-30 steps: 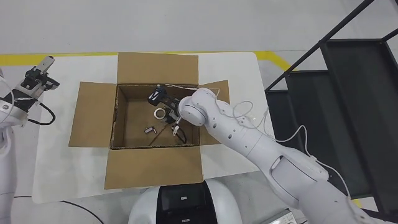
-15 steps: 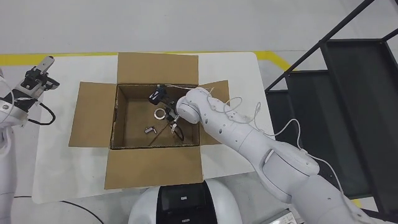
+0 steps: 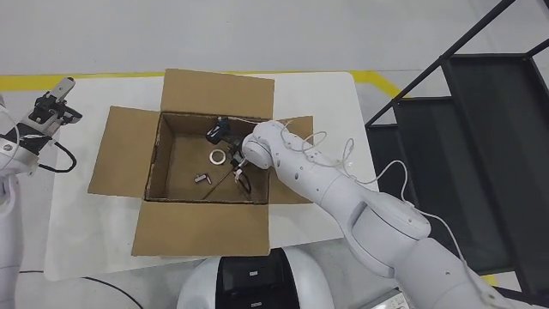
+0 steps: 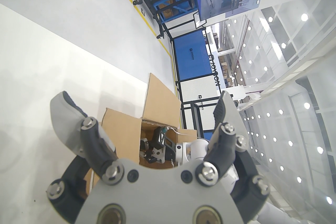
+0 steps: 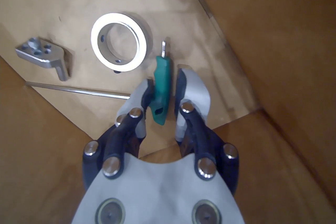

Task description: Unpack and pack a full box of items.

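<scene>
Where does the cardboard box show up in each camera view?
Top view: cardboard box mid-table, flaps spread open.
Left wrist view: box on the table beyond the left gripper.
Right wrist view: box floor and walls surround the right gripper.
Shared landmark: right gripper inside the box.

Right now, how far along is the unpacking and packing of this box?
Done: the box has its flaps open. In hand: the right gripper, down inside the box, straddles the green-handled tool on the box floor, not yet clamped or lifted. Left: the metal ring, the bracket and the thin rod lie inside, so most unpacking and all repacking remain. The left gripper is open, away from the box.
</scene>
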{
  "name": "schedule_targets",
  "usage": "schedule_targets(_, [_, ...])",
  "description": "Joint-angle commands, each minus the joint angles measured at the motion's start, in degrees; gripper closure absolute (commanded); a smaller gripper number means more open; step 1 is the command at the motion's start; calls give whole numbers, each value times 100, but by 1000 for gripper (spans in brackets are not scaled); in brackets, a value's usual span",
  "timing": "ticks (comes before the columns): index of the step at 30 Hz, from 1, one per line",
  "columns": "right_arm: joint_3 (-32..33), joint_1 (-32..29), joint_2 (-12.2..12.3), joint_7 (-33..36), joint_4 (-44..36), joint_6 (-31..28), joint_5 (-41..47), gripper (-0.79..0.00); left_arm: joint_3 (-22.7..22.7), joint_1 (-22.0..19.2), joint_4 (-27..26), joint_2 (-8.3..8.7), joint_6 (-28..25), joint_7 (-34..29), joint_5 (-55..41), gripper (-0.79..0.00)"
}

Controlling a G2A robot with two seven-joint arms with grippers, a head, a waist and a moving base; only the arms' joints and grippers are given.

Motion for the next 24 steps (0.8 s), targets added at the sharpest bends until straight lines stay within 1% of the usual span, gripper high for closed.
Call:
schedule_targets(1, [9,37,-31,-4,30,-26,24,0,0,0,0,0,0,0,0,-785])
schedule_targets(7, [94,109,-42,68,-222,-39,-36,0,0,0,0,0,0,0,0,-785])
schedule_targets(12, [317,4,132,319,-978,-78,-242,0,0,0,0,0,0,0,0,-785])
schedule_targets(15, [565,-193,329,569,-1685,-106,-476,0,0,0,0,0,0,0,0,-785])
schedule_targets(18, [935,-509,575,902,-2592,0,-839,0,0,0,0,0,0,0,0,-785])
schedule_targets(22, [1578,-1195,927,1370,-4004,112,-1440,0,0,0,0,0,0,0,0,-785])
schedule_targets(24, [1955,-1625,1079,1435,-4727,144,-1656,0,0,0,0,0,0,0,0,-785])
